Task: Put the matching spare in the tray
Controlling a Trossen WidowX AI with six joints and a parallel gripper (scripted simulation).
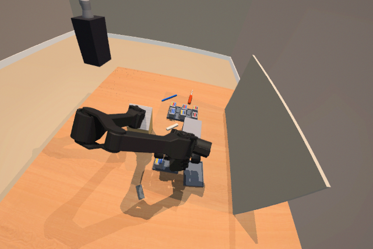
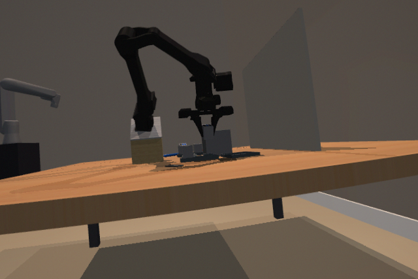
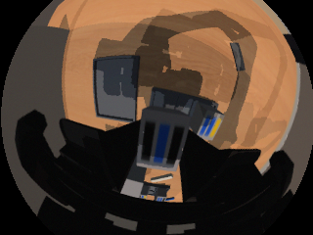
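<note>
My gripper (image 1: pixel 178 165) (image 2: pixel 206 123) (image 3: pixel 162 124) points straight down and is shut on a grey spare module (image 2: pixel 208 135) (image 3: pixel 163 133) with a blue stripe on its face. It is held just left of the dark tray (image 1: pixel 194 177) (image 2: pixel 243 153) (image 3: pixel 116 85), over a dark base plate (image 1: pixel 156 168) (image 3: pixel 171 100). Another spare with blue and yellow marks (image 1: pixel 158 161) (image 3: pixel 210 125) sits on that plate beside it. The grey mounted unit (image 1: pixel 192 126) (image 2: pixel 223 139) stands just behind. A rack of three more spares (image 1: pixel 182 112) lies beyond it.
A tall grey panel (image 1: pixel 264 137) (image 2: pixel 283 100) stands close on the right. A blue pen (image 1: pixel 168 97), an orange screwdriver (image 1: pixel 190 97) and a white stick (image 1: pixel 172 126) lie near the rack. The arm's pedestal block (image 1: pixel 149 121) (image 2: pixel 145 149) is left; a small dark piece (image 1: pixel 140 192) lies in front.
</note>
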